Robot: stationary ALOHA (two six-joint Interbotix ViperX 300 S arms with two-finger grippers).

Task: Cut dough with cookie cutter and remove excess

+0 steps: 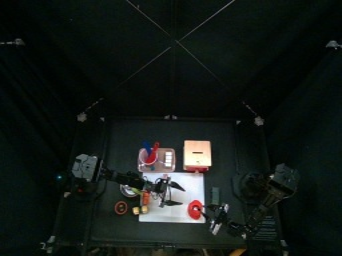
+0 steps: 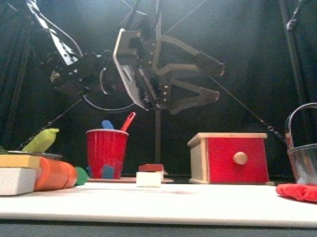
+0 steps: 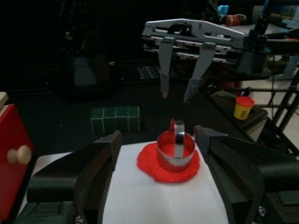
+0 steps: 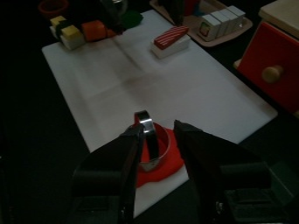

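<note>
The dough [image 3: 173,166], a small flat red blob, lies on the white sheet [image 4: 140,79] near its front right corner. A metal cookie cutter [image 3: 176,144] stands pressed into it. My left gripper [image 3: 159,138] is open, with the dough and cutter ahead of and below its jaws. My right gripper [image 4: 156,136] is open too and points down at the dough [image 4: 158,166] and cutter [image 4: 143,131]. The left wrist view shows the right gripper [image 3: 179,94] hanging just behind the dough. From above, the dough [image 1: 197,208] lies between the two arms.
At the back stand a red cup [image 2: 107,151] with tools in it and a tan box [image 2: 229,157] with a red front. A red-striped block [image 4: 172,38] lies on the sheet's far part. Toy pieces [image 2: 31,171] are stacked at the left.
</note>
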